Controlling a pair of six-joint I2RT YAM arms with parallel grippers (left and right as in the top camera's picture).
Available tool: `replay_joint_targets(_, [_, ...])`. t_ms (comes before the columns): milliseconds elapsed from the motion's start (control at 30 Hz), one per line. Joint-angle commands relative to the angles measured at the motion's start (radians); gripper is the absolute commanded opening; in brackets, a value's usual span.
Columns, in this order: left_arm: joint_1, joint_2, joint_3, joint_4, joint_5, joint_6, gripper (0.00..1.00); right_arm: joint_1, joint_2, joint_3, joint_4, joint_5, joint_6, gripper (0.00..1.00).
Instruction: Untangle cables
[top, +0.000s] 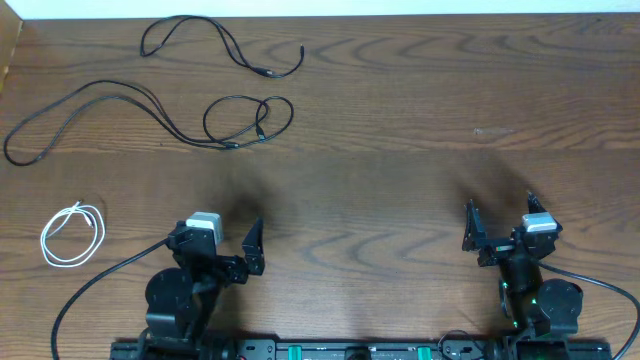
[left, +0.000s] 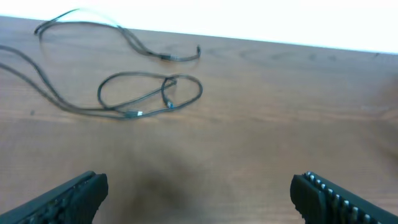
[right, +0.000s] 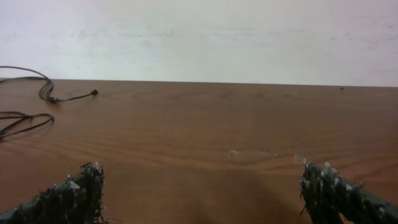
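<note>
Three cables lie apart on the wooden table. A shorter black cable (top: 222, 45) curves at the far left back. A longer black cable (top: 150, 112) runs from the left edge to a loop (top: 248, 118) in the middle left; both black cables show in the left wrist view (left: 149, 90). A white cable (top: 72, 234) lies coiled at the near left. My left gripper (top: 218, 232) is open and empty, near the front edge. My right gripper (top: 498, 218) is open and empty at the front right, far from the cables.
The table's back edge meets a white wall (right: 199, 37). A faint pale scuff (top: 492, 131) marks the table at the right. Thick black arm cables trail off both wrists at the front.
</note>
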Motion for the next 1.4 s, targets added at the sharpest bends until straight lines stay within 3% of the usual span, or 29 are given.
replay_joint_targets(0, [0.005,-0.042,-0.045,0.047,0.013,-0.006,1.0,-0.009,-0.007,-0.001,-0.004,-0.007,0.003,0.99])
replay_joint_targets(533, [0.004,-0.122,-0.201,0.356,0.013,-0.009,1.0,-0.009,-0.007,-0.001,-0.004,-0.007,0.002,0.99])
replay_joint_targets(867, [0.004,-0.122,-0.291,0.634,0.012,-0.009,1.0,-0.009,-0.007,-0.001,-0.004,-0.007,0.002,0.99])
replay_joint_targets(1067, [0.005,-0.123,-0.291,0.643,0.0,-0.005,0.99,-0.009,-0.007,-0.001,-0.004,-0.007,0.002,0.99])
replay_joint_targets(1367, [0.004,-0.122,-0.291,0.485,-0.09,-0.007,1.0,-0.009,-0.007,-0.001,-0.004,-0.007,0.002,0.99])
